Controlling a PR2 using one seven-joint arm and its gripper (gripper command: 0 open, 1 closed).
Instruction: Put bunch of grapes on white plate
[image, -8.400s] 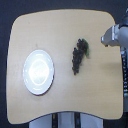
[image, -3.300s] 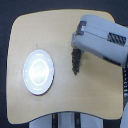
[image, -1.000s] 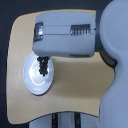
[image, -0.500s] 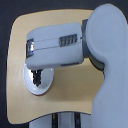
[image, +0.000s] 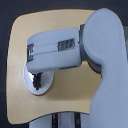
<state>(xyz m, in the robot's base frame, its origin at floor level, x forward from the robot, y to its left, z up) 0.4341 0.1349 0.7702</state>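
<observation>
At lower left, the bunch of grapes (image: 36, 80) hangs over the white plate (image: 45, 88) — gripper hidden, jaw state unclear; an off-centre release could roll grapes off the rim.

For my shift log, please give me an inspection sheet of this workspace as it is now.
Surface: light wooden table with rounded corners, largely covered by the arm.
Job's things: white plate at the exterior view's left, partly under the arm; bunch of grapes over the plate, dark cluster, hard to tell if resting or held.
Clutter: nothing seen.
Grippers: gripper hidden by the forearm; open or shut cannot be told.
Cables: nothing seen.
Surroundings: dark floor around the table.
</observation>
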